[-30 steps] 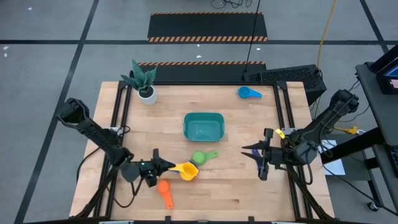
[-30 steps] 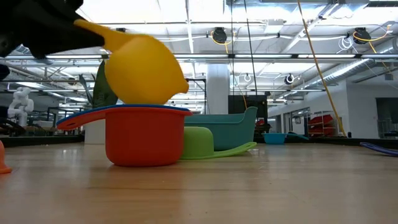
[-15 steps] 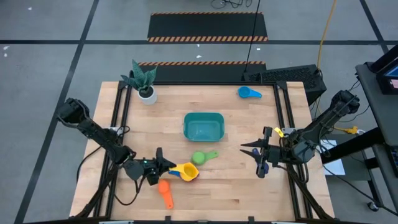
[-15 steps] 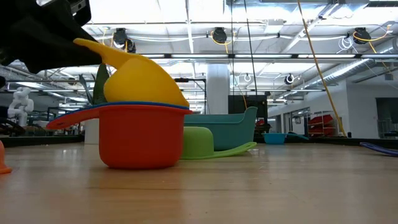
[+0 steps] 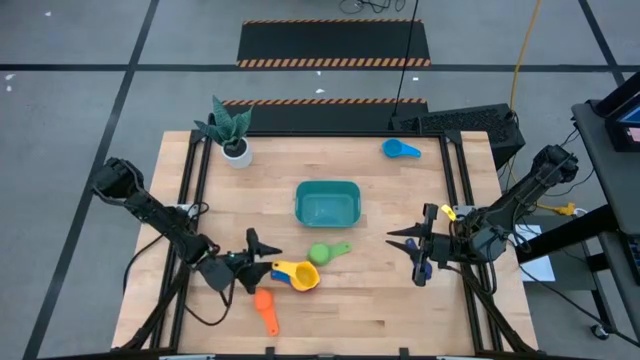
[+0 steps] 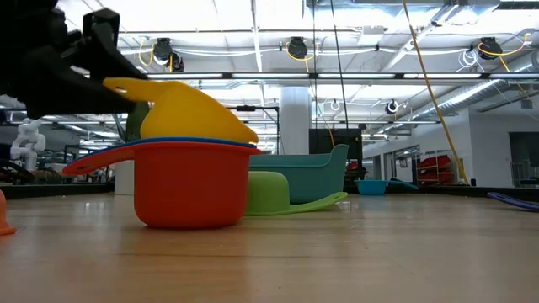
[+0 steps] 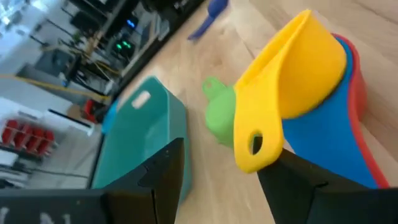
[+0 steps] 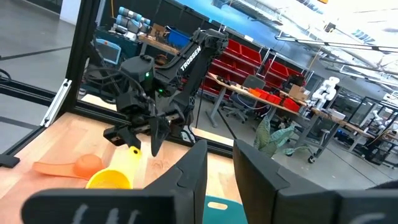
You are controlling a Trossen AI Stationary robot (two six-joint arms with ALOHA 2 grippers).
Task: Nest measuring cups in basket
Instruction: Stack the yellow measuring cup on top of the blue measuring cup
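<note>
- Sitting in a stack just in front of the left gripper (image 5: 262,262), the yellow cup (image 5: 301,273) rests tilted in a dark blue cup (image 7: 323,146), which sits inside the red cup (image 6: 192,194); the yellow handle points back between the fingers.
- The left gripper is released: its two fingers (image 7: 163,168) stand spread on either side of the yellow handle, and the wrist view shows a gap only on the left side of it.
- A green cup (image 5: 323,253) lies on the table just beyond the stack, between it and the teal basket (image 5: 327,203), which stands farther out from the left gripper, near the middle of the table.
- An orange cup (image 5: 265,308) lies beside the left gripper, toward the near edge of the table.
- A light blue cup (image 5: 399,149) lies well away from both grippers, near the far right corner.
- The right gripper (image 5: 407,249) waits over the right part of the table, pointing toward the stack; whether it is closed I cannot tell, and nothing shows between its fingers.
- The table (image 5: 370,310) is light wooden planks on a dark frame, with a small potted plant (image 5: 230,130) at the far left corner.
- The grey floor (image 5: 80,110) carries black-and-orange striped mats beyond the table.
- The low view shows a hall with ceiling lights, red shelving and a small white figure at the left.
</note>
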